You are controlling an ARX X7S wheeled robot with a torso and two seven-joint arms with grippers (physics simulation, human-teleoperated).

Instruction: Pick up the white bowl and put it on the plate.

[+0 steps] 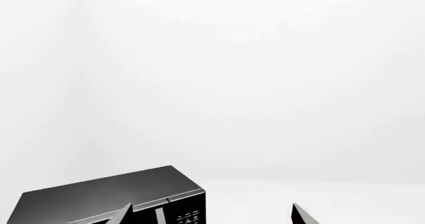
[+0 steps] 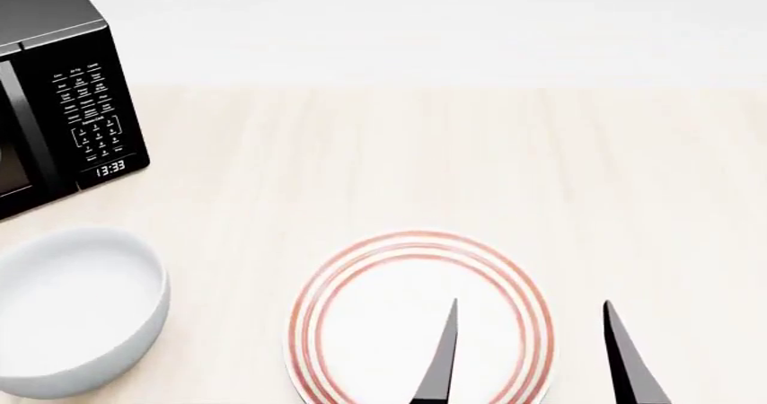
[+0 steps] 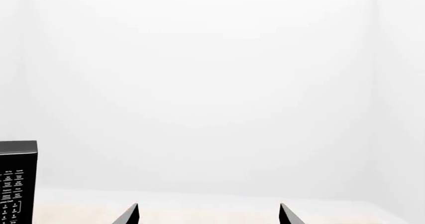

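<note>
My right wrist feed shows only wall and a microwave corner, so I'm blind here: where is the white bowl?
Observer: The white bowl sits upright near the left, in front of the microwave.
Operator: And the plate?
Observer: The plate lies right of the bowl, apart from it, with nothing on it.
Operator: My gripper?
Observer: The right gripper is open, one finger showing over the plate's right side in the head view.

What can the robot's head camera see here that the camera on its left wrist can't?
Only the head view shows the white bowl, the plate with red rings, the wooden table and the right gripper, open above the plate. Only the left wrist view shows the left gripper, its fingertips spread apart, and the microwave's top. Both show the black microwave.
</note>
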